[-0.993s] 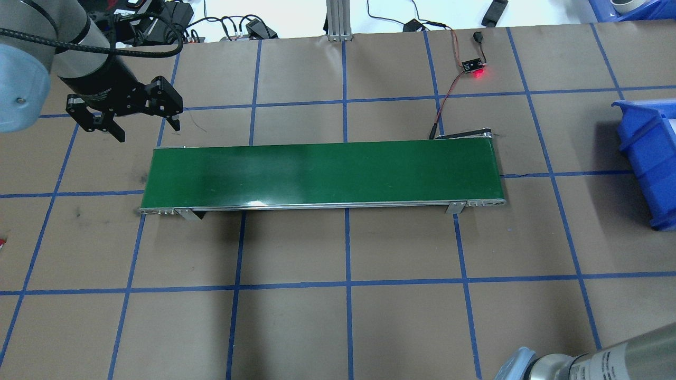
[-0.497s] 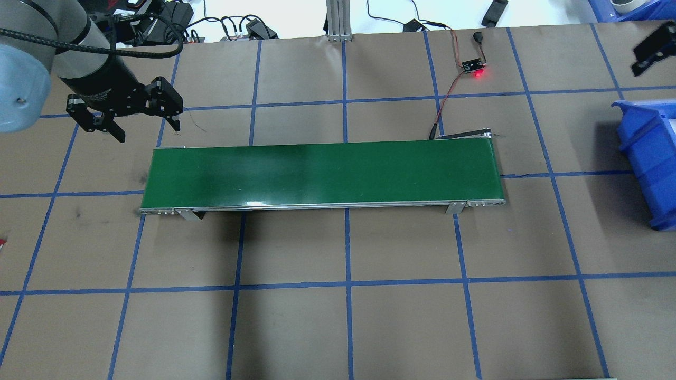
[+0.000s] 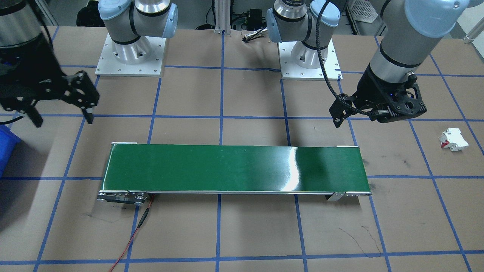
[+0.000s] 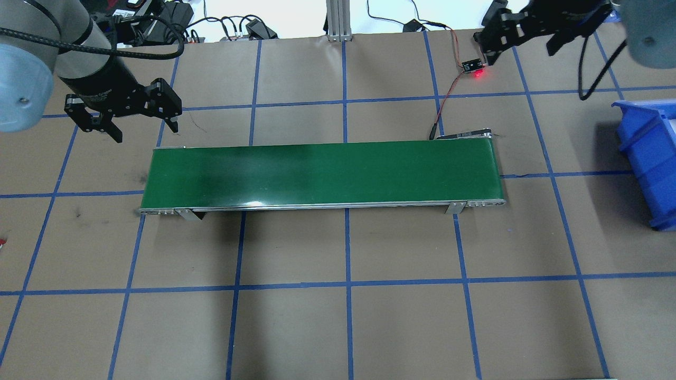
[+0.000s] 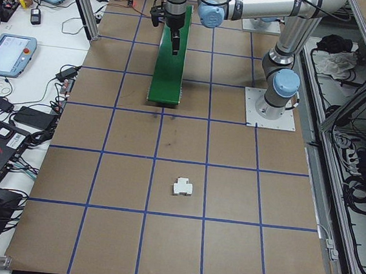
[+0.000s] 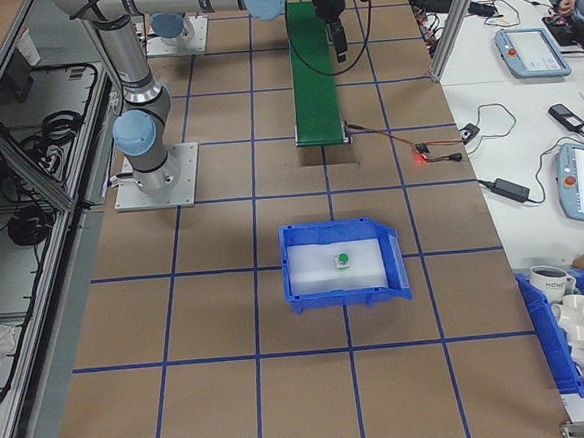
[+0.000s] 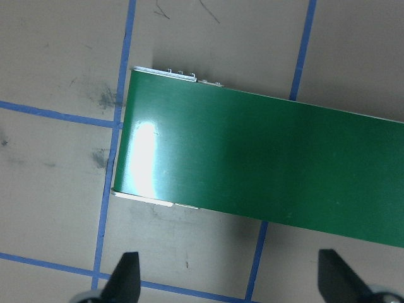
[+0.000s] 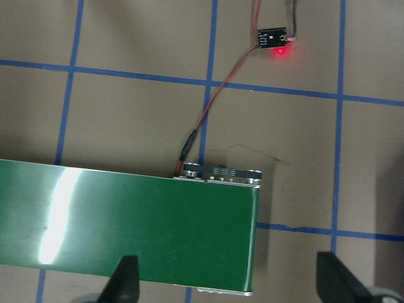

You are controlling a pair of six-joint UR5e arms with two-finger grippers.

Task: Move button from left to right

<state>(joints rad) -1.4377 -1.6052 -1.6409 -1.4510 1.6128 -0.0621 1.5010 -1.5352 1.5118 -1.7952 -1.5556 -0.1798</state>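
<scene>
- Right now my left end effector hangs above the desk just past the left end of the green conveyor belt, on the far side of it. Its fingers are spread and hold nothing; my left wrist view shows both fingertips wide apart over the belt's end.
- My right end effector hovers beyond the belt's right end, near the small circuit board with its red light. It too is spread and empty, as my right wrist view confirms.
- The button lies inside the blue bin on my right side, on the pale liner, well apart from the belt. Only the right side view shows it; it is small there, so I cannot tell its exact pose.
- The belt carries nothing, and a white block with red parts sits on the desk on my left, away from everything else. That is not my target.
- I judge that the transfer itself looks finished, since the button already rests on the right, in the bin. The step in hand seems to be both arms standing clear.
- If a next move is needed, I think it calls for little more than holding both arms high and clear of the belt and the red wire.
</scene>
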